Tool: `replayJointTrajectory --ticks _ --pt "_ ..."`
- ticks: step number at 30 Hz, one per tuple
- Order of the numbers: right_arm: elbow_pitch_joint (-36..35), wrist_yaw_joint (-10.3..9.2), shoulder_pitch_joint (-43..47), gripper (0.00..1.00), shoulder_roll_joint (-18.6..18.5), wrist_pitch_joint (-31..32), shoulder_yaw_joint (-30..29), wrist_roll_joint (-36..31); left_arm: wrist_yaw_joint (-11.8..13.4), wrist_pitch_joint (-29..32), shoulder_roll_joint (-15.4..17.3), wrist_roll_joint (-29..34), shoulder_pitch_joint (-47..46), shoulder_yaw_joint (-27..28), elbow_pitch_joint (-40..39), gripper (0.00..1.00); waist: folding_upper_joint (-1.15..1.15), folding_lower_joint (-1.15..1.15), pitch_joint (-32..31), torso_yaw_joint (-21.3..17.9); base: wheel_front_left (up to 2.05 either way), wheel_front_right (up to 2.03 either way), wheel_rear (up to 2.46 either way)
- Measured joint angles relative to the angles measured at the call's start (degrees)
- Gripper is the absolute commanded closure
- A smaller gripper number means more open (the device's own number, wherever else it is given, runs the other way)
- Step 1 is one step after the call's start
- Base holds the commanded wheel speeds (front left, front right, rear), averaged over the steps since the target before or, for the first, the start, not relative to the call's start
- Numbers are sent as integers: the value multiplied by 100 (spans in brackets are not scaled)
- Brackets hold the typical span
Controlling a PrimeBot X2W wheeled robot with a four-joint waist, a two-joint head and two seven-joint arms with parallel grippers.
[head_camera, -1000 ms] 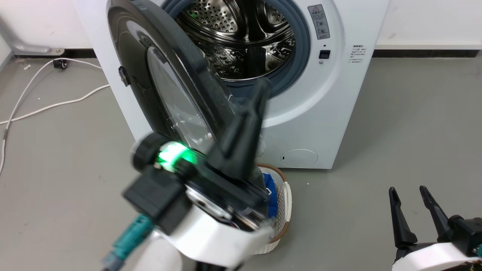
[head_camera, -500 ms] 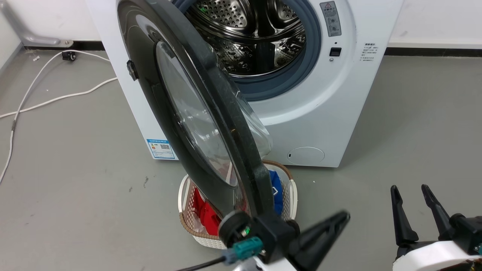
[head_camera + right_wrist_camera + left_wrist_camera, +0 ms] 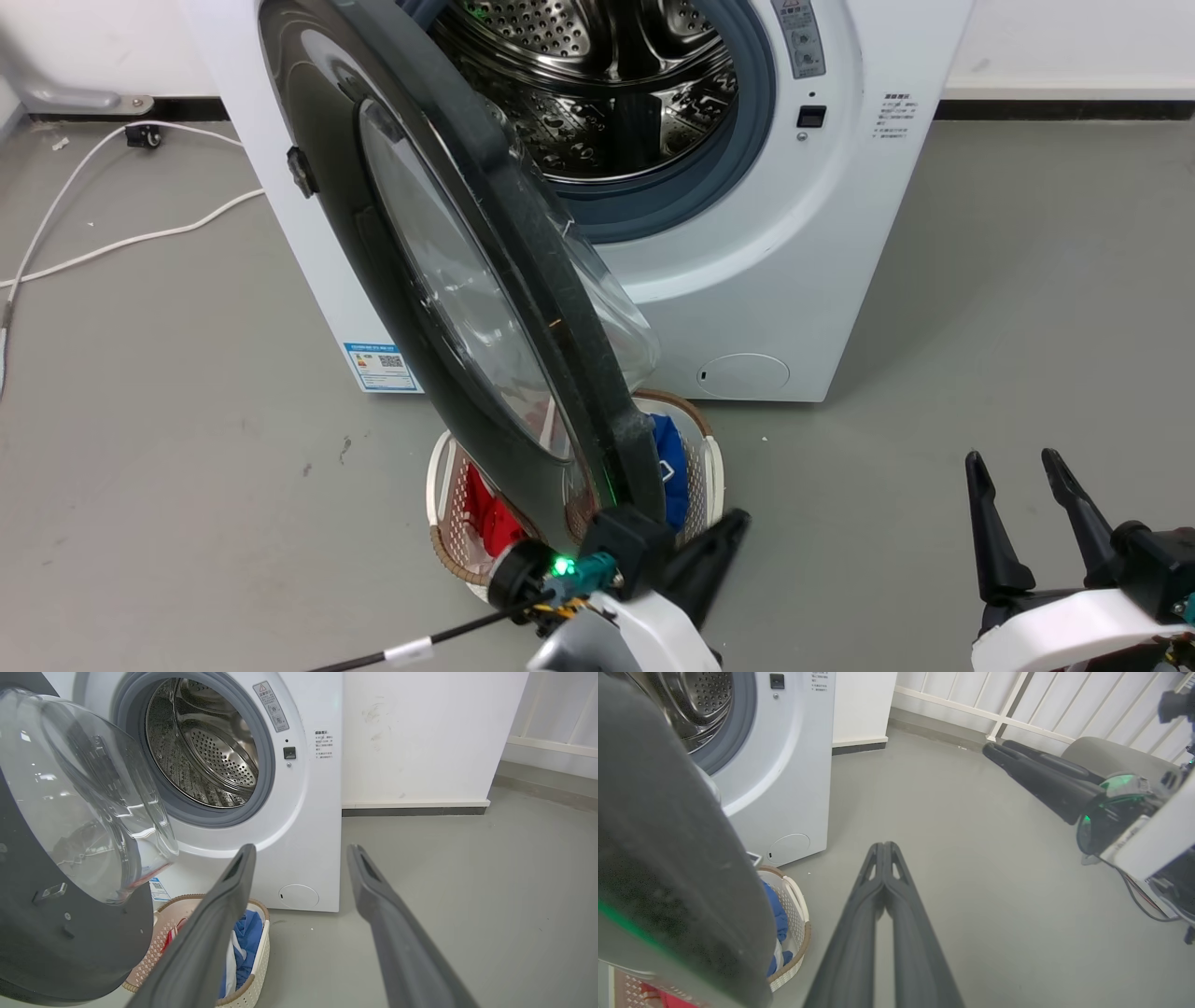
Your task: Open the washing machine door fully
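Washer [image 3: 794, 280] stands ahead, its door [image 3: 373, 280] swung roughly halfway out on the hinge at my left, its rim running down toward me over the basket [image 3: 258, 966]. My left gripper [image 3: 883, 849], fingers pressed together on nothing, lies just right of the door's free rim, so I judge a leftward push falls to it; contact I cannot tell. My right gripper [image 3: 1013, 457] rests well apart, fingers spread, empty. The blue label [image 3: 378, 366] shows a code square and the grey sticker [image 3: 798, 37] a warning triangle; the print is unreadable.

basket [image 3: 715, 476] before washing machine [image 3: 775, 280], below door [image 3: 327, 196]
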Motion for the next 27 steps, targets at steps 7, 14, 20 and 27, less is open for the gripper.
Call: replayJointTrajectory --ticks 7,14,20,27 --pt "41 -1 -16 0 0 2 1 19 254 -364 -34 23 -201 279 370 100 0 0 10 -46 0 0 0" --pt "63 0 -14 0 2 21 -19 49 354 -449 14 23 -203 346 376 100 0 0 5 -27 0 0 0" --pt "70 0 -14 0 7 26 -51 47 434 -442 135 -20 14 356 71 100 0 0 -2 83 0 0 0" --pt "96 0 -13 0 13 34 -104 38 586 -389 335 -30 328 400 -299 100 0 0 -48 324 0 0 0"
